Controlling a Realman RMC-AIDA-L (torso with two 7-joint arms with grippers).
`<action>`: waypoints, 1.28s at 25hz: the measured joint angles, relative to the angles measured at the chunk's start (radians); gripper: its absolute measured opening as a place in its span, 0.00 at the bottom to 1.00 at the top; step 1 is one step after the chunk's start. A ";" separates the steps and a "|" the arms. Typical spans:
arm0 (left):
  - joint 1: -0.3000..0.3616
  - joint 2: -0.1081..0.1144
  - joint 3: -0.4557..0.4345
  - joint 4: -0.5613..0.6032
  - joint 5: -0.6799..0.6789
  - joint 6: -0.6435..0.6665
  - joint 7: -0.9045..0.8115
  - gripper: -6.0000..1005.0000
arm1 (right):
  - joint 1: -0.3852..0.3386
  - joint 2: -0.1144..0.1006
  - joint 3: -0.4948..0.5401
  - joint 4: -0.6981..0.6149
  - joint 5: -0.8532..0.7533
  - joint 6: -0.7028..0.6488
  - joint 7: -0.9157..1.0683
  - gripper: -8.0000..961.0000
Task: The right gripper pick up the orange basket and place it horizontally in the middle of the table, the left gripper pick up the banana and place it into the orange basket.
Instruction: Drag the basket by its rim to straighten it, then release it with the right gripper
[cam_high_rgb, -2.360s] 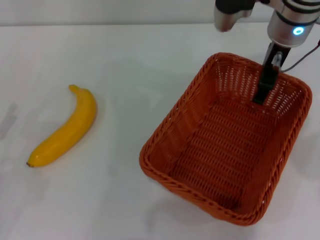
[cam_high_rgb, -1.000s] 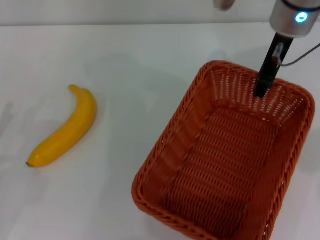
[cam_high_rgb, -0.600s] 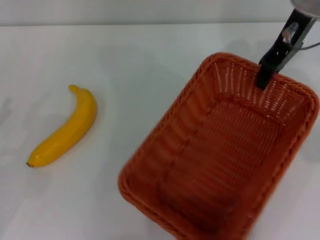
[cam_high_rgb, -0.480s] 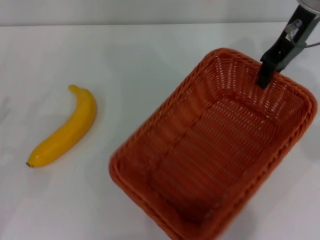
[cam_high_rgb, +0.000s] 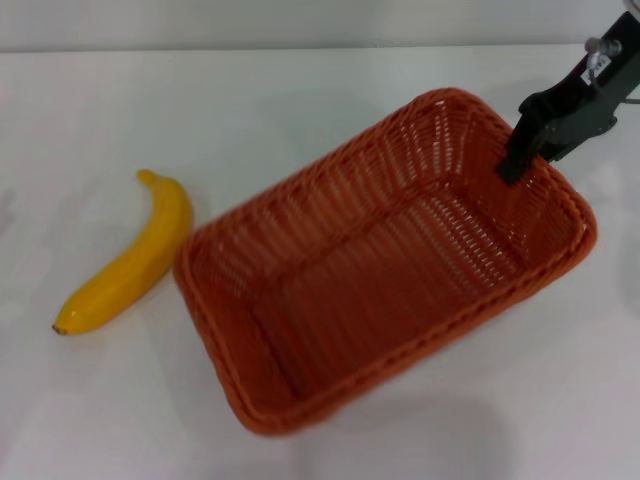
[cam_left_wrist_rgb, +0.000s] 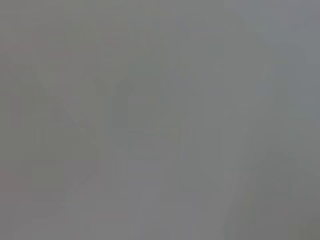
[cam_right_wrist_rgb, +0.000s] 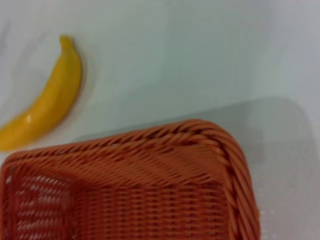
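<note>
The orange basket (cam_high_rgb: 380, 270) hangs tilted over the middle of the white table (cam_high_rgb: 300, 90), its long side running left to right. My right gripper (cam_high_rgb: 515, 160) is shut on the basket's far right rim. The yellow banana (cam_high_rgb: 130, 258) lies on the table at the left, right beside the basket's left end. The right wrist view shows the basket (cam_right_wrist_rgb: 150, 190) from above with the banana (cam_right_wrist_rgb: 42, 105) beyond it. My left gripper is out of view; the left wrist view is a plain grey blank.
A grey wall edge (cam_high_rgb: 300, 22) runs along the back of the table. Bare white table lies behind the basket, in front of it and left of the banana.
The right gripper has lifted the basket and swung it clockwise, so its free end has moved left toward the banana and its long side now lies crosswise. The banana has not moved.
</note>
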 joint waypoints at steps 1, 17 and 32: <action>0.000 0.002 0.000 0.000 0.000 0.000 0.003 0.82 | -0.008 -0.002 0.015 -0.001 0.000 0.000 0.005 0.18; -0.006 0.013 0.000 -0.010 0.002 0.000 0.006 0.82 | -0.183 0.036 0.118 -0.050 0.209 0.085 0.114 0.18; 0.005 0.020 0.000 -0.011 0.002 0.000 0.006 0.81 | -0.245 0.140 0.093 -0.215 0.213 0.111 0.191 0.20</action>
